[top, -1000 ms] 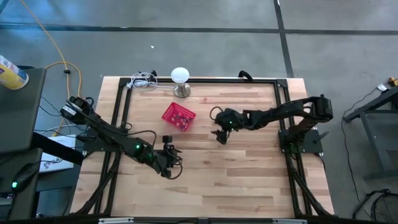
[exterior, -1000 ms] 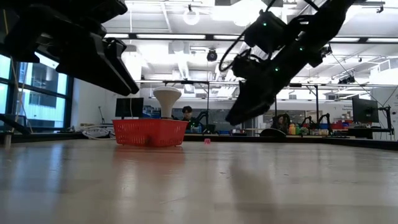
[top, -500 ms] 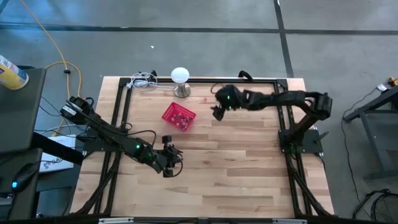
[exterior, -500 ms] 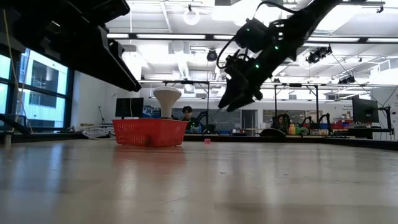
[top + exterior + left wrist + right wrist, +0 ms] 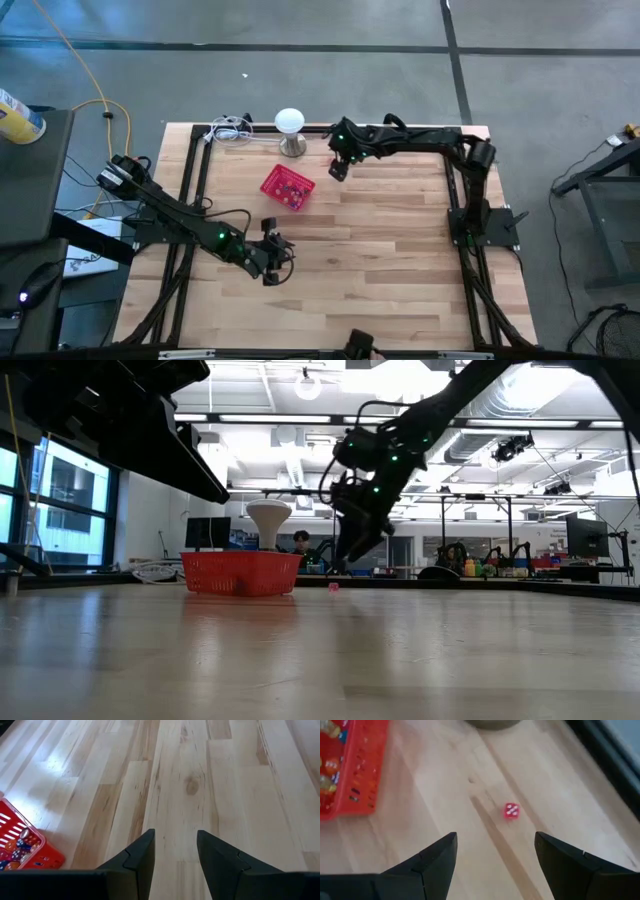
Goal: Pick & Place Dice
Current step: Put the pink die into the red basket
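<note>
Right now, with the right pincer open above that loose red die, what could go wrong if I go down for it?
The die is tiny next to the right pincer, so a finger could knock it away. It lies near the lamp base and the table's dark edge rail, where it could roll out of reach.

Bright overhead lights (ceiling glare), right wrist view blurred.
</note>
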{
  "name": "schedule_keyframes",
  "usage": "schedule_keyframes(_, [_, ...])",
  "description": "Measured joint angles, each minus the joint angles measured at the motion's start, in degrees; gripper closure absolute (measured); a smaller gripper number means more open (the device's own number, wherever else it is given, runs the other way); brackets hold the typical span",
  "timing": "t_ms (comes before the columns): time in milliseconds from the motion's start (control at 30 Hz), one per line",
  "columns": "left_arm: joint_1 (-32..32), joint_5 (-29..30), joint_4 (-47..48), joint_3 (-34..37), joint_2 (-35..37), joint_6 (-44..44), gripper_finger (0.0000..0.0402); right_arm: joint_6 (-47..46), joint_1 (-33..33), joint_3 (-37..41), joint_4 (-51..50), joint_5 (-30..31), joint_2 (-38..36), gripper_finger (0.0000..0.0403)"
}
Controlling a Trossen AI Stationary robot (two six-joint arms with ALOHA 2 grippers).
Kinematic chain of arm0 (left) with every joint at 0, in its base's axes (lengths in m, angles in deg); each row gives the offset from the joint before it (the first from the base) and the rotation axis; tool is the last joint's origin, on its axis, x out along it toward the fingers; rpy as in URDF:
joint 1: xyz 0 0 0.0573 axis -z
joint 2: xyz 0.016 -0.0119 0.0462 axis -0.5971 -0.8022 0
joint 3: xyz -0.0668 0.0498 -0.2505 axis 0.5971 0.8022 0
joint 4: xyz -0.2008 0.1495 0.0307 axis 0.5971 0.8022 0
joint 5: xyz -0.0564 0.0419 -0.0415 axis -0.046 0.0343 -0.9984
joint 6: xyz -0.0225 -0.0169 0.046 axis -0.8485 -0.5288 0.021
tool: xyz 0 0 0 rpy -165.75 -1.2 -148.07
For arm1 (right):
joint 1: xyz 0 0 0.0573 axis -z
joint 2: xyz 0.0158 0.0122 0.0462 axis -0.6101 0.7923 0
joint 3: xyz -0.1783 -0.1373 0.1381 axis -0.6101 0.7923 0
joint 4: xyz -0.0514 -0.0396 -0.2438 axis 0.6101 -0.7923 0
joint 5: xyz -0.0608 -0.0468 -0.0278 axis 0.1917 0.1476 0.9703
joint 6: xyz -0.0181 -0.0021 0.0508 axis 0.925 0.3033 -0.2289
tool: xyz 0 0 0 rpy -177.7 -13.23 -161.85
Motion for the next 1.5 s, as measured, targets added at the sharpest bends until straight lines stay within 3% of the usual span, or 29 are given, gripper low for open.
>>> schedule_keyframes(500, [0.03, -0.07, 0.45, 0.0, -0.01, 0.24, 0.0262, 6.17, 2.09, -20.46, -21.11, -2.93, 12.24, 0.0145])
schedule_keyframes(633, [0.03, -0.04, 1.39, 0.0, 0.01, 0.22, 0.0262, 10.19, 1.66, -21.13, -23.81, -2.55, 12.72, 0.0145])
schedule_keyframes(800, [0.03, -0.04, 2.26, 0.02, -0.02, 0.17, 0.0262, 11.76, 1.14, -21.13, -23.7, 3.31, 12.72, 0.0145])
schedule_keyframes(967, [0.03, -0.04, 2.76, 0.02, -0.01, 0.22, 0.0262, 11.63, 1.56, -21.13, -21.96, -3.42, 12.72, 0.015])
schedule_keyframes(1167, [0.03, -0.04, 2.81, 0.02, -0.02, 0.22, 0.0262, 12.45, 1.43, -21.13, -19.0, -3.96, 12.72, 0.0188])
schedule_keyframes(1367, [0.03, -0.04, 2.85, 0.02, -0.01, 0.24, 0.0262, 14.21, 1.23, -21.13, -19.21, -0.67, 12.72, 0.0201])
schedule_keyframes(1500, [0.03, -0.04, 3.21, 0.02, 0.0, 0.24, 0.0262, 13.97, 1.39, -21.1, -25.86, 4.9, 11.35, 0.0202])
